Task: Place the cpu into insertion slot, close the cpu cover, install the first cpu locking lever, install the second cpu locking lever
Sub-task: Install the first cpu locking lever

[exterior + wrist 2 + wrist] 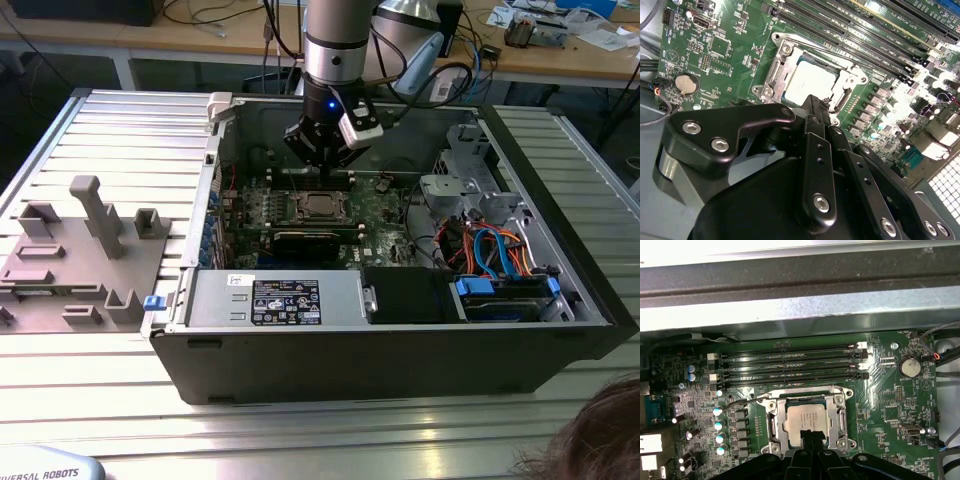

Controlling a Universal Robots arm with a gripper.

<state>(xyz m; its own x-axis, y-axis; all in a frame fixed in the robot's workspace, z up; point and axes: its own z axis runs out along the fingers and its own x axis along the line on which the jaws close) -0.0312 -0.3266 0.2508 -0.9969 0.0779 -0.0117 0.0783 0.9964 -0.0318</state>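
The cpu (807,420), a silver square chip, lies flat in the insertion slot (762,90) on the green board, at mid-case in the exterior view (320,206). The cpu cover (776,422), a silvery frame with a square window, lies down over it, and the chip (807,82) shows through the window. One thin wire lever (740,404) sticks out sideways from the socket. Another lever (820,47) runs along the socket's edge by the memory slots. My gripper (812,436) hangs some centimetres above the socket, its black fingers (812,107) shut with nothing between them.
Long black memory slots (790,362) run beside the socket, and a coin battery (908,366) sits nearby. The case wall (790,310) rises behind the board. A power supply (270,300) and a drive cage with blue cables (500,260) fill the case's near side. A grey fixture tray (80,260) lies outside.
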